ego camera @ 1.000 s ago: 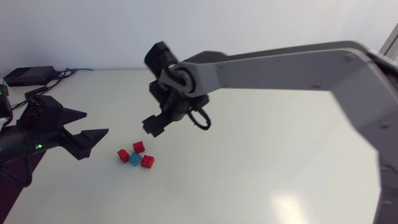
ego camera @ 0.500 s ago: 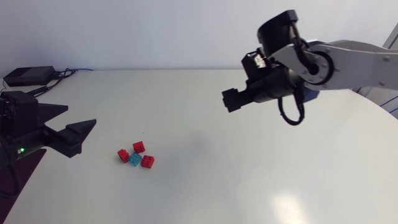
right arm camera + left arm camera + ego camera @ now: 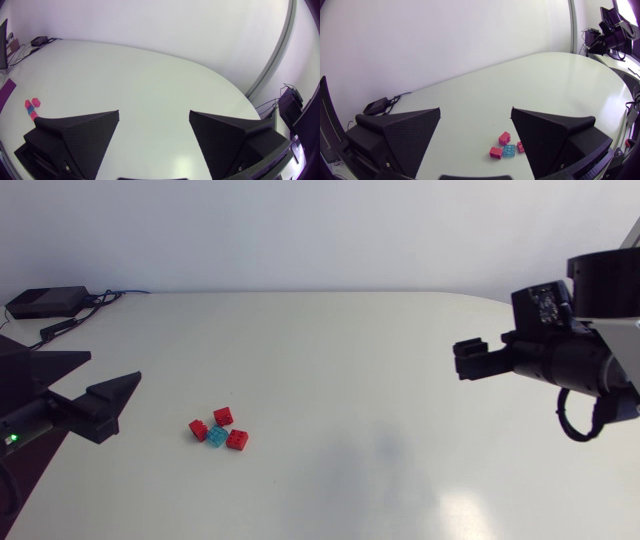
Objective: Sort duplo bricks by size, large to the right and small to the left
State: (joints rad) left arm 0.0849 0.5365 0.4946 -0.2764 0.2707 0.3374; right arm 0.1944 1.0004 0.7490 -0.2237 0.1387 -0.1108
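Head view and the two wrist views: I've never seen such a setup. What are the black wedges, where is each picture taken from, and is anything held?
This is a two-armed robot at a white table. The head view looks down from a fixed camera above: the left gripper comes in from one side, the right gripper from the other. Each wrist view comes from a camera on an arm's last link, so the black wedges there are that gripper's own two fingers. Both grippers are open and hold nothing. Near the left gripper lie three red bricks and one blue brick, clustered.
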